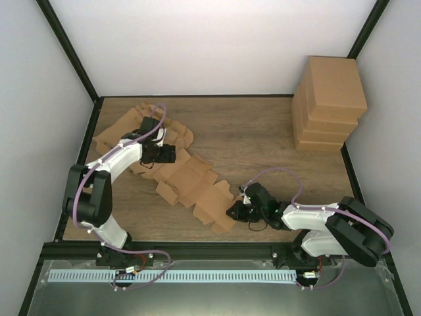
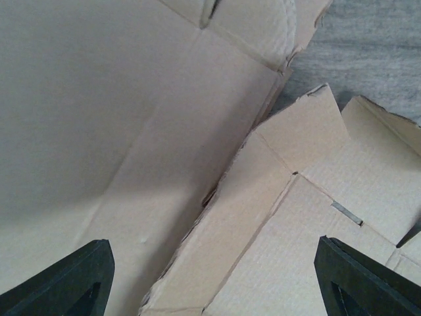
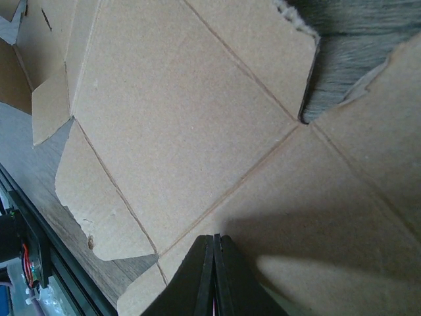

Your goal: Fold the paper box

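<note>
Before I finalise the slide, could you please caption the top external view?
Left gripper open over cardboard blanks, right gripper shut at their edge; boxes stacked far right.

Soft, even overhead light keeps the top view bright. Up close, the cardboard [image 3: 184,131] is sharp. A diffuse shadow spreads right of the right gripper [image 3: 214,263], and dimness gathers ahead-left of the left gripper [image 2: 217,283].

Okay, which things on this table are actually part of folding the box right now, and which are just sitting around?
Part of the job:
flat box blank between the arms
left gripper, open, by its far end
right gripper, fingers closed, at its near corner

Just lying about:
pile of flat blanks, far left
stack of folded boxes, far right
</note>
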### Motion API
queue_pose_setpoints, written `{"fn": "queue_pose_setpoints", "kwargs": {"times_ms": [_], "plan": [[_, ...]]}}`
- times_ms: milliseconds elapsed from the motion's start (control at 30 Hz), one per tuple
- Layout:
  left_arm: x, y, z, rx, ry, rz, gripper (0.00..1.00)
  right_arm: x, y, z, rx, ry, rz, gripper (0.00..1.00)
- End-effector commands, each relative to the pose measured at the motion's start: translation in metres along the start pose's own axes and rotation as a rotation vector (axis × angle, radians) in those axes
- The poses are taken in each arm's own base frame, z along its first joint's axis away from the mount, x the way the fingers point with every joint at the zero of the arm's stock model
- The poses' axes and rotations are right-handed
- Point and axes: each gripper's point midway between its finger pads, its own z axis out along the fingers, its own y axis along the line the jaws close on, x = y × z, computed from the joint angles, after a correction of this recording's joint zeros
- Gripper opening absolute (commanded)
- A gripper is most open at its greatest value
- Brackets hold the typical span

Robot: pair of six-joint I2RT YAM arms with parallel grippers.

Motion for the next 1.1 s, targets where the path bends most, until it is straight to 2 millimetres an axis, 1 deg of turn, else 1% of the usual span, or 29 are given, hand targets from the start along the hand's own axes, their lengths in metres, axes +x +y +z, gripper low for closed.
{"fn": "queue_pose_setpoints", "kwargs": {"times_ms": [0, 100, 167, 233, 333, 433, 500, 600, 667, 767, 833, 933, 1067], "plan": [[-0.005, -0.014, 0.012, 0.085, 0.037, 0.021, 0.87, 0.002, 0.000, 0.001, 0.025, 0.018, -0.028, 0.01], [-0.003, -0.019, 0.017, 0.138, 0.072, 0.027, 0.85, 0.001, 0.002, 0.001, 0.020, 0.020, -0.036, 0.01], [0.004, -0.021, 0.026, 0.161, 0.114, 0.018, 0.83, 0.000, 0.005, 0.001, 0.013, 0.021, -0.040, 0.01], [0.011, -0.019, 0.035, 0.163, 0.152, 0.001, 0.83, 0.000, 0.007, 0.000, 0.008, 0.024, -0.046, 0.01], [0.016, -0.011, 0.045, 0.136, 0.184, -0.026, 0.83, 0.001, 0.006, 0.000, 0.013, 0.026, -0.051, 0.01], [0.016, -0.011, 0.046, 0.135, 0.188, -0.024, 0.83, 0.003, 0.003, -0.001, 0.019, 0.030, -0.049, 0.01], [0.014, -0.014, 0.043, 0.152, 0.183, -0.017, 0.76, 0.004, 0.001, -0.001, 0.021, 0.030, -0.048, 0.01], [0.011, -0.025, 0.032, 0.210, 0.164, -0.005, 0.65, 0.004, 0.000, 0.000, 0.022, 0.030, -0.044, 0.01], [0.012, -0.037, 0.023, 0.276, 0.157, 0.006, 0.57, 0.004, 0.000, 0.001, 0.020, 0.032, -0.040, 0.01], [0.016, -0.043, 0.015, 0.304, 0.153, 0.016, 0.47, 0.004, 0.001, 0.003, 0.019, 0.039, -0.035, 0.01], [0.019, -0.043, 0.011, 0.294, 0.156, 0.022, 0.39, 0.003, 0.002, 0.004, 0.018, 0.040, -0.034, 0.01], [0.026, -0.042, 0.010, 0.243, 0.162, 0.048, 0.31, 0.002, 0.002, 0.005, 0.022, 0.038, -0.035, 0.01], [0.034, -0.046, 0.009, 0.145, 0.154, 0.134, 0.24, 0.002, 0.003, 0.006, 0.020, 0.040, -0.033, 0.01]]}}
